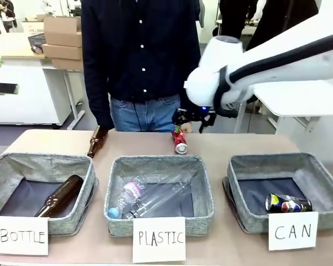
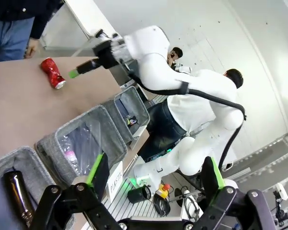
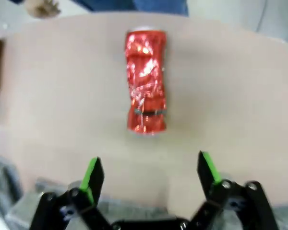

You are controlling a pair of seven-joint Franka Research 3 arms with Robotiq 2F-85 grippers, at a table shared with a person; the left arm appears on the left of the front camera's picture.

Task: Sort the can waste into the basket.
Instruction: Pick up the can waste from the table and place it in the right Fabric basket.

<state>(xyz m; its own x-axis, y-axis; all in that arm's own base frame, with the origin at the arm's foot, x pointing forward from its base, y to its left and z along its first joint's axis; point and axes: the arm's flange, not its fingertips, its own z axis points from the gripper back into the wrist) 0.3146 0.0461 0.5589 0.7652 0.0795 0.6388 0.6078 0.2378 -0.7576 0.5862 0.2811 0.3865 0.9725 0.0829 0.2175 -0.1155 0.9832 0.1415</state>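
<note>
Room: behind the person in a dark buttoned shirt and jeans (image 1: 140, 61) you see white desks and stacked brown cardboard boxes (image 1: 62, 37).
Surface: tan tabletop (image 1: 250, 145); 3 grey woven-fabric bins line your near edge.
Red can: the crushed red metal can with silver ends (image 1: 180, 142) lies on its side on bare table, beyond the PLASTIC-carded middle bin (image 1: 206, 188).
Dark can: the dark blue crushed can (image 1: 287, 203) lies inside the grey CAN-carded basket (image 1: 328, 178).
Right gripper (image 3: 149, 163): hovering near the red can, green pads wide apart, holding nothing.
Left gripper (image 2: 156, 163): spread wide, empty, well away from both cans.
Bottles: 1 brown glass bottle (image 1: 96, 141) lies on the table; another brown glass bottle (image 1: 58, 197) lies in the BOTTLE-carded bin (image 1: 5, 166).
</note>
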